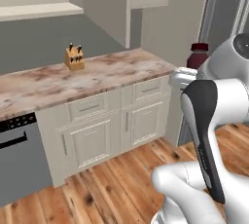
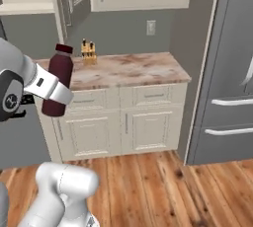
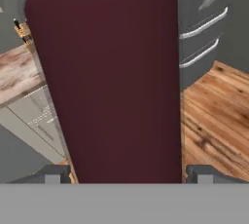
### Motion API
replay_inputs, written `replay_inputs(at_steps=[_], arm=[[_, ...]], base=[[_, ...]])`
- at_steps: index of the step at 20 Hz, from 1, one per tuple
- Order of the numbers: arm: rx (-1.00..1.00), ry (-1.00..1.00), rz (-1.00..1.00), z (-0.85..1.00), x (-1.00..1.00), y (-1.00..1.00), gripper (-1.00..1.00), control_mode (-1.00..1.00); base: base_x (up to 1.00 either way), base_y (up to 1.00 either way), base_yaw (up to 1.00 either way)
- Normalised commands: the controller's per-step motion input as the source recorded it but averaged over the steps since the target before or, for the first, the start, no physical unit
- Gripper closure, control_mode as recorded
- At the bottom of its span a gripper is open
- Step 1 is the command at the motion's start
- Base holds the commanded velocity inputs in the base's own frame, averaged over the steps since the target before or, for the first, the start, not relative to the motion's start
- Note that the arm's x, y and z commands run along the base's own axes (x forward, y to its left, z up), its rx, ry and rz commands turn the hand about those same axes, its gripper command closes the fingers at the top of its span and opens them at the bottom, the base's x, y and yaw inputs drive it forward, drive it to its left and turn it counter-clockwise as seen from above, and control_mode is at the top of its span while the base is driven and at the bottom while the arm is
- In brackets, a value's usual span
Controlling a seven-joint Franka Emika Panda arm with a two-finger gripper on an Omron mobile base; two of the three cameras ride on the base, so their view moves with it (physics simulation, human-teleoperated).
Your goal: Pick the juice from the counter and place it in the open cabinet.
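Maroon juice (image 2: 58, 85) rides upright in the gripper (image 2: 49, 87), clamped on its body, held in the air above the wood floor (image 2: 148, 186), short of the wall counter (image 2: 123, 70) with its knife block (image 1: 74, 57). Hand view adds the bottle (image 3: 104, 77) between both fingertips (image 3: 52, 173), and the grey fridge (image 3: 204, 18) behind.

The arm (image 1: 214, 135) is showing glossy white rounded shells, with a long dark grey panel running down its upper link. A dark round joint cap with a pale ring marking is sitting left of the juice (image 2: 57, 80). Two small grey fingertips (image 3: 53, 173) are flanking that bottle.
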Motion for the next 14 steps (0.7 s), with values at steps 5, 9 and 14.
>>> replay_inputs(at_steps=[5, 9, 14], arm=[[0.0, 0.0, 0.0, 0.0, 0.0, 0.0, 1.0, 1.0], [0.0, 0.0, 0.0, 0.0, 0.0, 0.0, 1.0, 1.0], [0.0, 0.0, 0.0, 0.0, 0.0, 0.0, 1.0, 1.0]], base=[[-0.02, 0.94, -0.53], [-0.18, 1.0, -0.3], [-0.07, 1.0, -0.12]])
